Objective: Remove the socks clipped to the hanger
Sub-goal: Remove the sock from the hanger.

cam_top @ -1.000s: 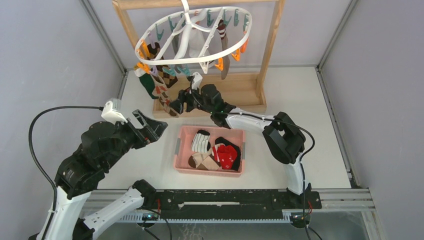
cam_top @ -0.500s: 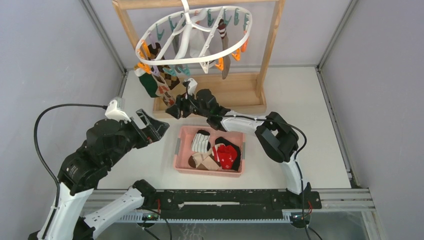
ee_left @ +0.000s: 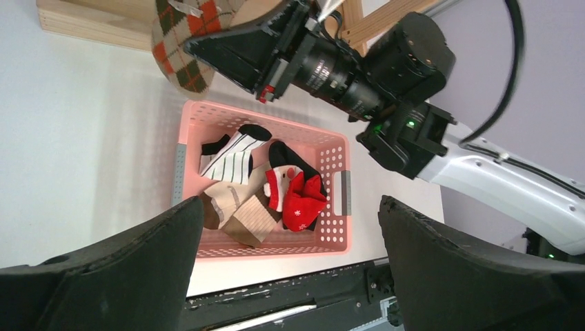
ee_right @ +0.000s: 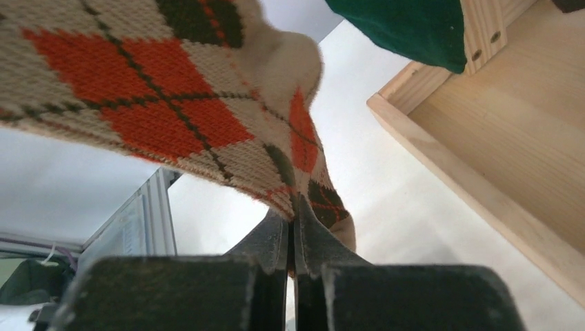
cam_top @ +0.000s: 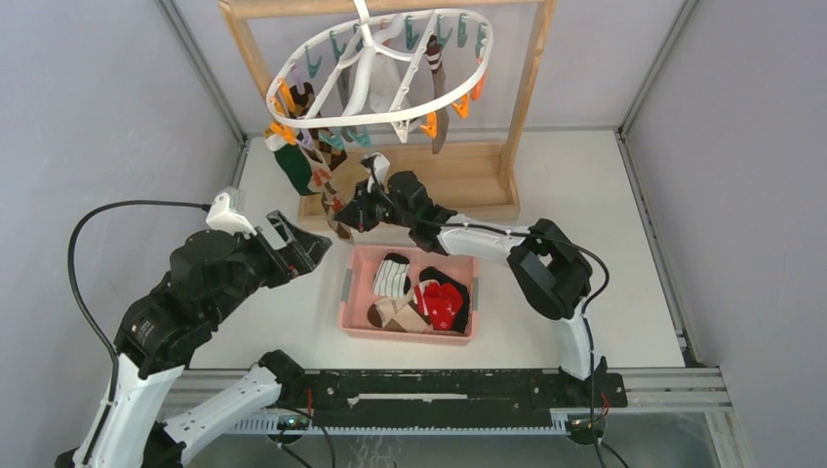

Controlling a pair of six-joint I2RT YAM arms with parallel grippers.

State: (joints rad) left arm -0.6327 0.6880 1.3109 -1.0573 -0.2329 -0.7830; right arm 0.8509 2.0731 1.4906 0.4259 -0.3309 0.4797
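The white oval hanger (cam_top: 390,119) hangs from a wooden frame, with several socks (cam_top: 293,161) clipped at its left side and a dark one (cam_top: 438,117) at the right. My right gripper (cam_top: 343,209) is under the left cluster. It is shut on the side edge of the brown argyle sock (ee_right: 172,103), which is pinched flat between the fingers of the right gripper (ee_right: 295,207). The argyle sock (ee_left: 181,52) also shows in the left wrist view, above the basket. My left gripper (cam_top: 293,244) stands open and empty, left of the basket.
A pink basket (cam_top: 408,252) in front of the frame holds several socks, among them striped, red, black and beige-brown ones. The wooden frame's base tray (ee_right: 510,138) lies right behind the gripped sock. A green sock (ee_right: 407,27) hangs beside it.
My right gripper was already at the hanging argyle sock and has now shut on its side edge. The left arm has barely moved and stays open.
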